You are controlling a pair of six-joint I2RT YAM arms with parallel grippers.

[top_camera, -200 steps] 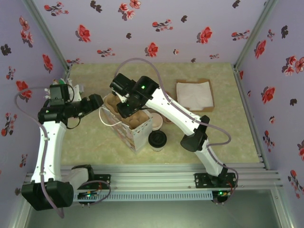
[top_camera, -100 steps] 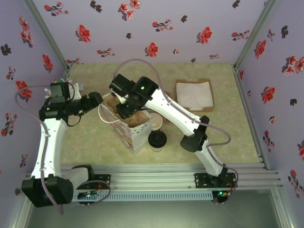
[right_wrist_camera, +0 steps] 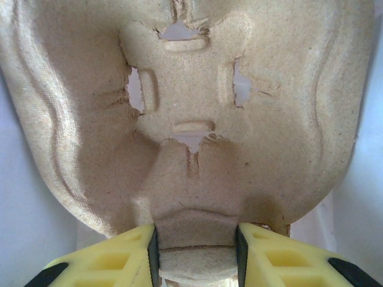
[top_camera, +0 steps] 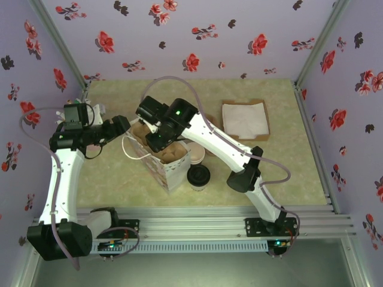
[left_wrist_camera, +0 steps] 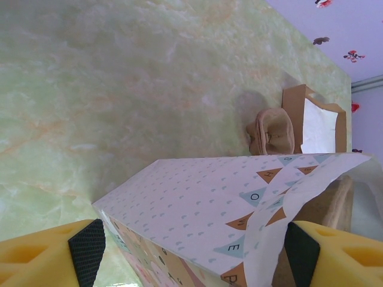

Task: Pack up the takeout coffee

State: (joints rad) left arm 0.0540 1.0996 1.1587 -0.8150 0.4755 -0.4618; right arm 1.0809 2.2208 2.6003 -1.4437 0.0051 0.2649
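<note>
Right fingers point(right_wrist_camera: 114, 260) are clamped on the carrier point(right_wrist_camera: 191, 119); I must lower it level into the bag point(top_camera: 176, 170). Left fingers point(left_wrist_camera: 36, 257) stand apart, bag between them. Coffee point(top_camera: 198, 175) stands on the counter point(top_camera: 269, 167), lower centre, beside the bag.

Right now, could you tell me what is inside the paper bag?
A pulp cup carrier is in the paper bag, pinched by the right pincer. Anything beneath is covered. The takeout coffee stands outside.

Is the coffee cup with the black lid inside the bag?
No, the takeout coffee stands on the table beside the paper bag.
</note>
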